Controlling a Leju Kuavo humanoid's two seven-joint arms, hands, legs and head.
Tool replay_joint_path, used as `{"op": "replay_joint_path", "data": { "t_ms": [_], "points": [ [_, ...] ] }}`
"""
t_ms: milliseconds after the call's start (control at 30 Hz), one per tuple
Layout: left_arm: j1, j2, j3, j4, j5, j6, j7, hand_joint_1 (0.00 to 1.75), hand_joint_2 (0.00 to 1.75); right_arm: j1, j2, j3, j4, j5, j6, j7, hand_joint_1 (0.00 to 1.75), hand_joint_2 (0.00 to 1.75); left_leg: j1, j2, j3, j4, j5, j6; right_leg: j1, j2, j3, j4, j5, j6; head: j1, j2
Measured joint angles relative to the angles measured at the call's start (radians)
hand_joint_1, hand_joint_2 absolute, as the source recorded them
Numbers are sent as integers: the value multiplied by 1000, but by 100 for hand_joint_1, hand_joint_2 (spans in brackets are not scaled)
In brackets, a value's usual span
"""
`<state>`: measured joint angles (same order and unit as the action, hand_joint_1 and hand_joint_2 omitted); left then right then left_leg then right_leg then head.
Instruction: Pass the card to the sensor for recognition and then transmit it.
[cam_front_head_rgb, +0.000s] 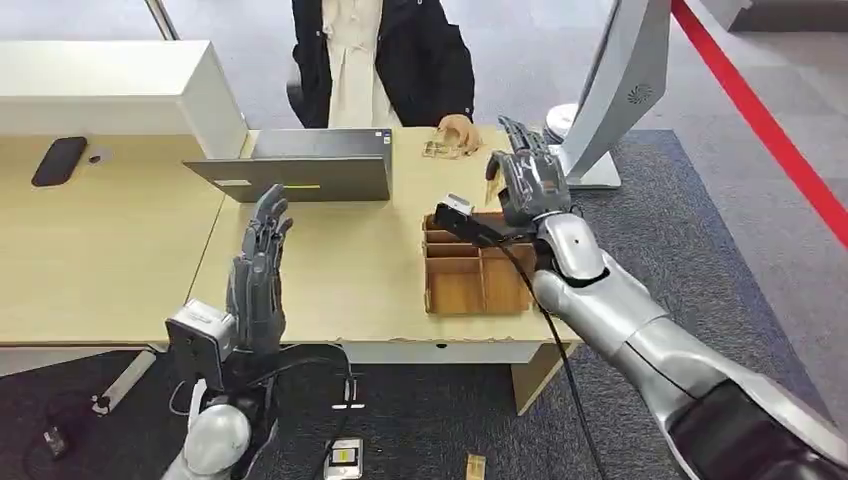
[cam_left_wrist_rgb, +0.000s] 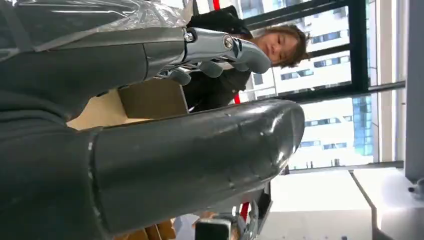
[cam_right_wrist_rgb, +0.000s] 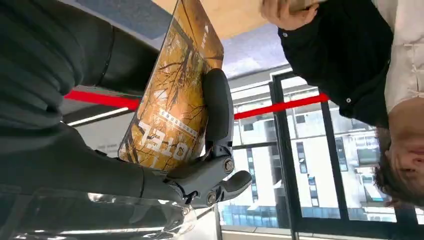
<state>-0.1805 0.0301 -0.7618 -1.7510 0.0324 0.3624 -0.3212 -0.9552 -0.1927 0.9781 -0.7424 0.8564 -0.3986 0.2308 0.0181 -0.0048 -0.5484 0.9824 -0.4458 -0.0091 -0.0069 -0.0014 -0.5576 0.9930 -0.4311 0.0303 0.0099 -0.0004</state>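
Card held up for the sensor.
The hotel card (cam_right_wrist_rgb: 170, 100) is clamped in the right robot hand (cam_front_head_rgb: 530, 180); the left robot hand (cam_front_head_rgb: 258, 270) is spread empty; passing to the sensor seems next.

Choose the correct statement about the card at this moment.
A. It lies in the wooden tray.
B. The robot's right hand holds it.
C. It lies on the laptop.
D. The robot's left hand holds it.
B: in the right wrist view the right hand grips the orange card, raised above the table.

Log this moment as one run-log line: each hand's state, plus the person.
right hand: holds card, raised over table | left hand: open, raised | person: seated opposite
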Motion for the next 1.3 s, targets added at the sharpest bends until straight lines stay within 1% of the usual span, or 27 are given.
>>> {"op": "replay_joint_path", "data": {
  "t_ms": [167,333,467,667,867,1033,1167,1300],
  "points": [
    [30,9,5,-18,-26,3,0,0,0,97,-78,-28,-137,30,41,51,175,175,0,0,0,0,0,0,0,0,0,0,0,0,0,0],
    [44,13,8,-31,-43,-18,7,0,0,142,-139,-66,-232,39,61,63,175,175,0,0,0,0,0,0,0,0,0,0,0,0,0,0],
    [48,13,11,-32,-50,-31,7,0,0,160,-170,-91,-278,45,69,65,175,175,0,0,0,0,0,0,0,0,0,0,0,0,0,0],
    [51,13,18,-32,-55,-48,7,0,0,179,-208,-125,-328,53,92,84,175,175,0,0,0,0,0,0,0,0,0,0,0,0,0,0],
    [51,11,23,-32,-61,-48,7,0,0,190,-230,-144,-349,53,100,87,175,175,0,0,0,0,0,0,0,0,0,0,1,0,0,0],
    [51,11,23,-32,-65,-41,13,0,0,201,-239,-154,-342,42,122,104,175,175,0,0,0,0,0,0,0,0,0,0,1,0,0,0],
    [44,11,22,-34,-67,-28,17,0,0,206,-244,-164,-310,9,116,107,175,175,0,0,0,0,0,0,0,0,0,0,1,1,0,0],
    [40,11,22,-39,-68,-29,23,0,0,222,-258,-175,-281,-16,115,114,175,175,0,0,0,0,0,0,0,0,0,0,1,1,0,0]
  ]
}}
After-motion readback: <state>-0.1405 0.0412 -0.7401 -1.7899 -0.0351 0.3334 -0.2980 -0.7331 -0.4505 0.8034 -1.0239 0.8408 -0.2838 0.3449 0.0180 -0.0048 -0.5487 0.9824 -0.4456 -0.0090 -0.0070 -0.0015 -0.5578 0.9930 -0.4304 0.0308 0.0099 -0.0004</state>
